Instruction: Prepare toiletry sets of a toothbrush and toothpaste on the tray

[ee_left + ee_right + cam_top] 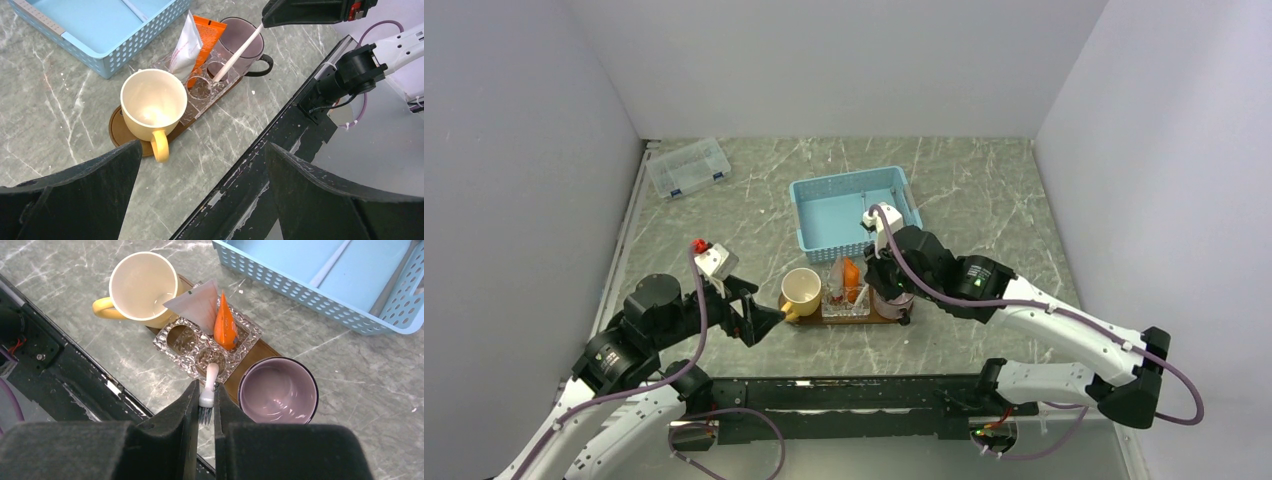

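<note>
My right gripper is shut on the bristle end of the white toothbrush, holding it upright. Its handle tip reaches down into a hole of the clear holder. The holder stands on the dark brown tray between a yellow mug and a purple mug. An orange toothpaste tube and a white tube stand in the holder. My left gripper is open and empty, near the yellow mug's handle. The left wrist view shows the toothbrush slanting into the holder.
A light-blue mesh basket sits behind the tray with a white stick lying in it. A clear lidded box is at the far left. The black rail runs along the table's near edge.
</note>
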You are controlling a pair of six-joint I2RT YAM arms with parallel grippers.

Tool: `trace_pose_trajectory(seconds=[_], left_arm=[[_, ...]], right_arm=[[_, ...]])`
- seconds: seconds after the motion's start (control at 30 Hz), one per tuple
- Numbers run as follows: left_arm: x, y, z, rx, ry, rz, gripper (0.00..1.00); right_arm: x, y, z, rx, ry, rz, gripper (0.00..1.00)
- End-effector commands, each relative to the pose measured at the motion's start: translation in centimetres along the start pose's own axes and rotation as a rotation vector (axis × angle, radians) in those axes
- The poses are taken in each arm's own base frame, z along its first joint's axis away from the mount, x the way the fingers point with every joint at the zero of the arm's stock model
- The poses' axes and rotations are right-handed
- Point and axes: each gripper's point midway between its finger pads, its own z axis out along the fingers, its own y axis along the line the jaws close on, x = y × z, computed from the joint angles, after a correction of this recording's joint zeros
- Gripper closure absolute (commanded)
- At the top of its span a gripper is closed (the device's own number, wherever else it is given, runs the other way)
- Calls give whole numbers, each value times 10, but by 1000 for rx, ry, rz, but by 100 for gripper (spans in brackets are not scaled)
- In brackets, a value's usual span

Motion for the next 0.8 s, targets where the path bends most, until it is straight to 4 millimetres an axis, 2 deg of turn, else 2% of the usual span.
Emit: trace_pose_trajectory(seconds=[0.0, 0.77], left_arm=[[-9, -1, 2, 3, -42, 11, 1], [-7, 0, 4, 4, -34, 11, 1]], right_arm=[[-19, 1, -1, 12, -113, 54, 100], [-8, 2, 19, 38, -148, 88, 100]])
